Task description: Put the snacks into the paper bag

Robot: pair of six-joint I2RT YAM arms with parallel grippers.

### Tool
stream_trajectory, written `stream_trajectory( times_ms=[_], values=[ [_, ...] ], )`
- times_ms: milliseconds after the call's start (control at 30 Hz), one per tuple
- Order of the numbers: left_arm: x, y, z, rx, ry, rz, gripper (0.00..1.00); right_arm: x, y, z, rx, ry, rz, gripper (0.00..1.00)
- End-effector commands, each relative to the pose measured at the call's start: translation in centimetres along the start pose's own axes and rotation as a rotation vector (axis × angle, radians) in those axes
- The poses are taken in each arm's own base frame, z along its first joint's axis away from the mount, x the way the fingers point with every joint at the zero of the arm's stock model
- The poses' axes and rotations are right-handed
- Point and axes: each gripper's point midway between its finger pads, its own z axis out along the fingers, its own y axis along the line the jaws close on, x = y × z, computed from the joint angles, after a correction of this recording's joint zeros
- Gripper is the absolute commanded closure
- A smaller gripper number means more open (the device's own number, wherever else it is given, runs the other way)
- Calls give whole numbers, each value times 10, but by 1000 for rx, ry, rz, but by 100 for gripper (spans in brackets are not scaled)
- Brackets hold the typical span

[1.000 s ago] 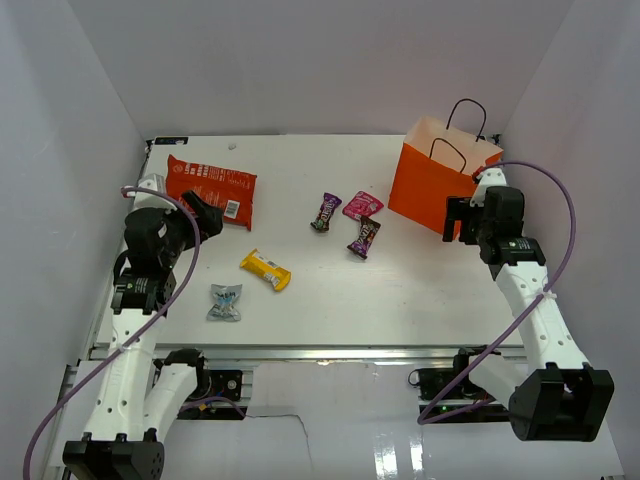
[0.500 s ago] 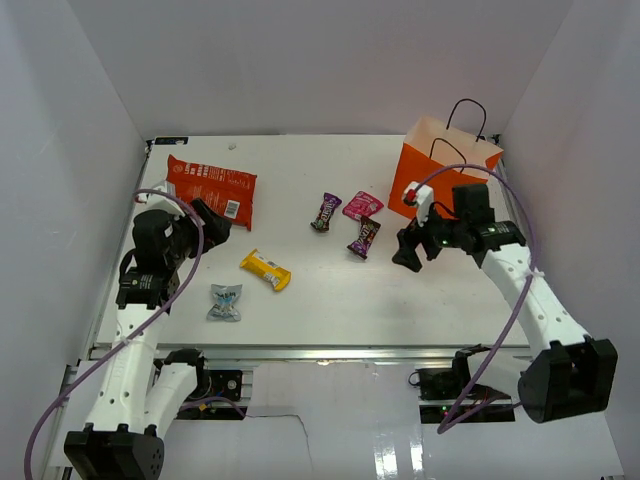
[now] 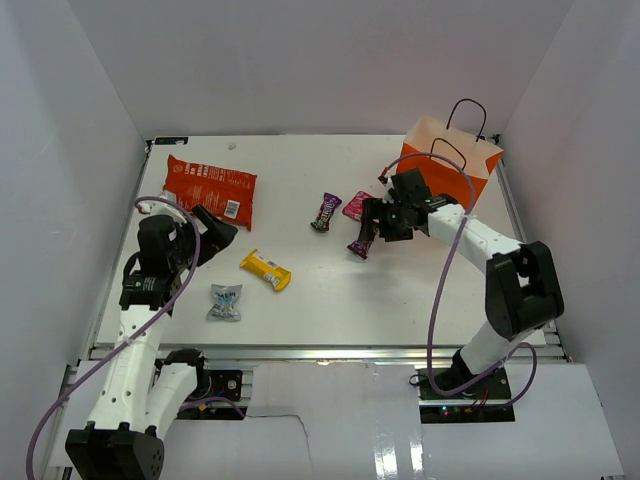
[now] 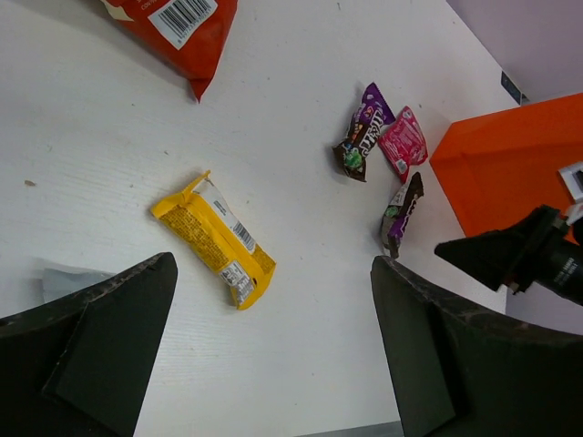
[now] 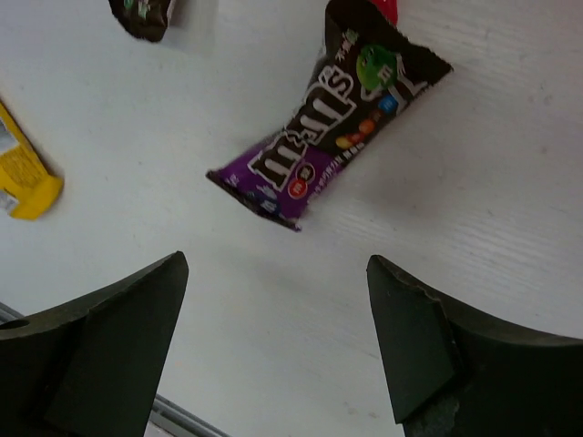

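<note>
The orange paper bag [image 3: 440,165] stands upright at the back right. The red-orange chip bag [image 3: 210,188] lies at the back left. The yellow wrapper [image 3: 265,269] and the silver-blue wrapper [image 3: 225,301] lie at the front left. The purple [image 3: 326,211], pink [image 3: 356,205] and maroon [image 3: 362,240] wrappers lie in the middle. My right gripper [image 3: 375,225] is open and empty just above the maroon wrapper [image 5: 328,155], which lies ahead of its fingertips. My left gripper [image 3: 215,228] is open and empty beside the chip bag, with the yellow wrapper [image 4: 217,241] ahead of it.
White walls close in the table on the left, back and right. A metal rail [image 3: 300,350] runs along the near edge. The right arm's purple cable [image 3: 440,290] loops over the table's right part.
My right gripper has swung left from beside the paper bag to over the maroon wrapper. My left gripper has shifted slightly towards the middle. No snack has moved.
</note>
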Motion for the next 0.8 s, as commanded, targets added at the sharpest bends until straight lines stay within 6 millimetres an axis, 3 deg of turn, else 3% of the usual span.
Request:
stream_trajectory(
  times_ms=[0,133,333,767],
  values=[
    [3,-6,-9,17,-1,-83,2,-37,7,17,54,-100,142,16],
    [6,-10,-15,33,-3,-130,2,-46,-4,39,114,-123,170,22],
    [11,-5,-21,21,-8,-151,2,-35,-17,68,182,-82,179,38],
    [24,-6,-6,38,71,-164,2,6,-6,75,176,-55,93,73]
  ],
)
